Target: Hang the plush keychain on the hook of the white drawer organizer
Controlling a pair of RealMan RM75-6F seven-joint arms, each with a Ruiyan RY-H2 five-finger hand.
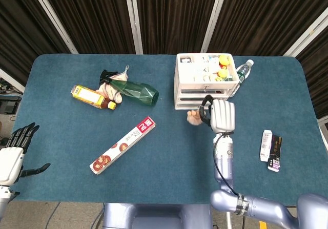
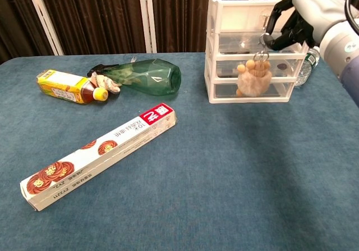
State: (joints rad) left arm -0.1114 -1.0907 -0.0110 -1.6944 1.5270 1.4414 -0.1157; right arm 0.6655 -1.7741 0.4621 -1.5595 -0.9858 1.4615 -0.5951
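The tan plush keychain (image 2: 251, 78) dangles by its ring from my right hand (image 2: 293, 18), which pinches the ring in front of the white drawer organizer (image 2: 224, 15). In the chest view the plush hangs before the middle and lower drawers, and the small hook (image 2: 266, 19) shows on the top drawer's front just left of my fingers. From the head view, my right hand (image 1: 220, 115) sits right at the front of the organizer (image 1: 180, 80), with the plush (image 1: 194, 117) to its left. My left hand (image 1: 15, 152) is open, low at the table's left edge.
A green spray bottle (image 2: 143, 78), a yellow-labelled bottle (image 2: 70, 87) and a long red-and-white box (image 2: 101, 154) lie on the left half of the blue table. A water bottle (image 1: 243, 74) lies right of the organizer. Small packets (image 1: 270, 149) lie at the right.
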